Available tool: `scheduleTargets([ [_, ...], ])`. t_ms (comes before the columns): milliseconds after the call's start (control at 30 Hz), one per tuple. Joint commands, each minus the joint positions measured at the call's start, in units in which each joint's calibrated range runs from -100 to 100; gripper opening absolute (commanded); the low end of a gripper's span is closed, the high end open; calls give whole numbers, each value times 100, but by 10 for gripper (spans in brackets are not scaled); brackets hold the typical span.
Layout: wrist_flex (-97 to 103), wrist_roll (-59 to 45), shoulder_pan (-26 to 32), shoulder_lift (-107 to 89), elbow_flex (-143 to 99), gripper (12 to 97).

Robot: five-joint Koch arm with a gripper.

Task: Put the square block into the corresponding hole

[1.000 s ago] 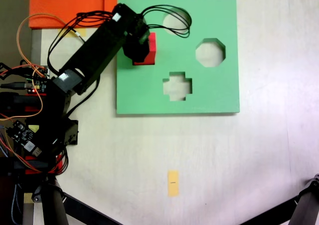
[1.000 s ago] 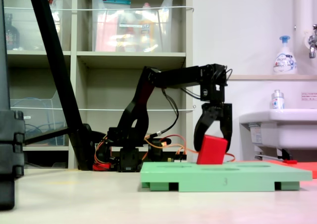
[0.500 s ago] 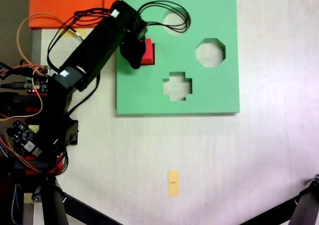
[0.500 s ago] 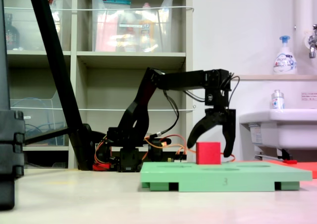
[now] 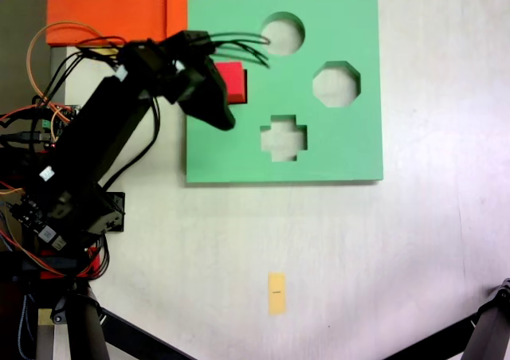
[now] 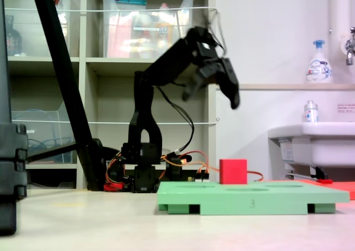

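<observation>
Red cube seated upright in the green foam board; gripper, jaws spread and empty, high above it. Withdrawing should avoid nudging the cube.

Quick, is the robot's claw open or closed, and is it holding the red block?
Gripper: open, holding nothing, raised high above the green foam board. The red cube sits alone on the board.
</observation>
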Motion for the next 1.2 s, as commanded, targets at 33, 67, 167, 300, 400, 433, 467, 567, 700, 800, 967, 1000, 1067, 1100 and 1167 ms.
scheduleTargets([
  [33,-147,-957,-689,-925,439,768],
  [67,-147,-1338,-918,-1120,489,754],
  [167,-147,-3043,-1646,-1832,479,608],
  [300,-147,-4674,-2222,-2559,-49,591],
  [400,65,-4918,-2242,-3006,-787,591],
  [433,190,-5016,-2325,-3159,-1106,592],
  [467,469,-5109,-2359,-3425,-1495,592],
  [567,1471,-5153,-2354,-4249,-2881,591],
  [700,3349,-5319,-2193,-5673,-5592,591],
  [800,4466,-5411,-2056,-5869,-7507,589],
  [967,7980,-5661,-2076,-5869,-11096,570],
  [1000,8799,-5734,-2081,-5869,-11704,570],
  [1067,10782,-5968,-2095,-5869,-13190,570],
  [1100,11293,-6066,-2095,-5869,-13190,570],
  [1167,11293,-6115,-2090,-5869,-13190,542],
])
